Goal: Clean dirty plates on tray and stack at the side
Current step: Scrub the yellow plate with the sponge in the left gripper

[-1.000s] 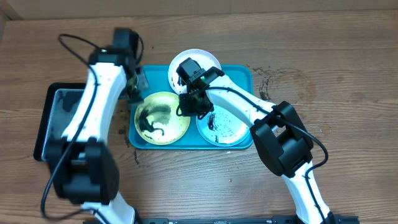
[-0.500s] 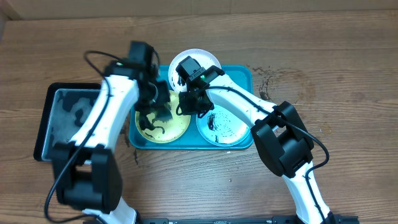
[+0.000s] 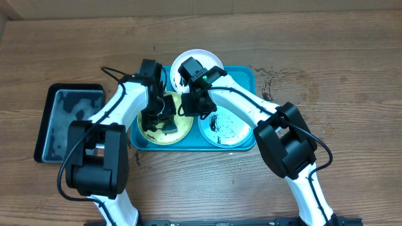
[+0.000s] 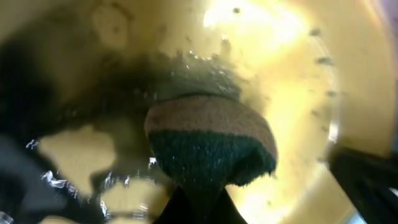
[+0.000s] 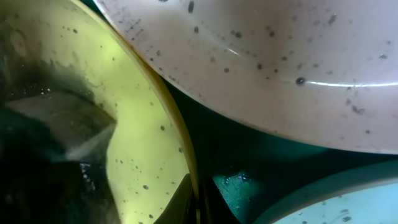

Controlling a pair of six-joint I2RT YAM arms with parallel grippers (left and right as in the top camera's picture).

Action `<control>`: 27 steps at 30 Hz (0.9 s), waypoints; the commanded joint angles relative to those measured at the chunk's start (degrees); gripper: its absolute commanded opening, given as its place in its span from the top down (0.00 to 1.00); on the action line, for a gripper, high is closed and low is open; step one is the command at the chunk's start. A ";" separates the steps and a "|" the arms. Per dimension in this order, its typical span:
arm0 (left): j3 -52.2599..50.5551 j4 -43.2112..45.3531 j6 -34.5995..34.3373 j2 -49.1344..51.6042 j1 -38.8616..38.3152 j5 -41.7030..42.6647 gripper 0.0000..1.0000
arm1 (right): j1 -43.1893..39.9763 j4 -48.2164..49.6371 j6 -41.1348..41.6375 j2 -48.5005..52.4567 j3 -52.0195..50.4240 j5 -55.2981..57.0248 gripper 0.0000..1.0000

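Observation:
The turquoise tray [image 3: 245, 78] holds the yellow-green plate [image 3: 179, 129] at left and the pale aqua plate [image 3: 229, 129] at right. The white plate [image 3: 204, 59] lies at the tray's far edge, overlapping its rim. My left gripper [image 3: 158, 116] is shut on a sponge [image 4: 211, 143], brown with a dark green pad, and presses it onto the wet, black-smeared yellow-green plate [image 4: 286, 74]. My right gripper [image 3: 190, 105] is shut on that plate's right rim [image 5: 137, 155], a finger on each side [image 5: 198, 202]. The white plate [image 5: 280, 62] and the aqua plate [image 5: 354, 202] carry black specks.
A smaller black glossy tray [image 3: 69, 122] with water in it stands left of the turquoise tray. Black specks and a wet patch [image 3: 276, 85] mark the wooden table right of the tray. The tray floor [image 5: 249, 155] is wet between the plates.
My left arm swung right from beside the black tray onto the yellow-green plate, bringing the sponge down on it. My right gripper stayed on the plate's rim.

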 commanded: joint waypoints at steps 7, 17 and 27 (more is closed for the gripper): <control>-3.19 -0.87 -2.67 2.03 0.20 -23.28 0.96 | -0.63 -0.04 0.24 -2.82 1.84 0.61 0.96; 1.55 -5.66 -3.63 1.77 0.24 -39.71 0.96 | -0.61 -1.73 -0.04 -2.82 1.84 3.21 0.96; 19.28 -14.08 -3.30 -0.42 0.87 -22.16 0.96 | -0.61 -0.81 -1.88 -3.32 1.95 3.39 0.96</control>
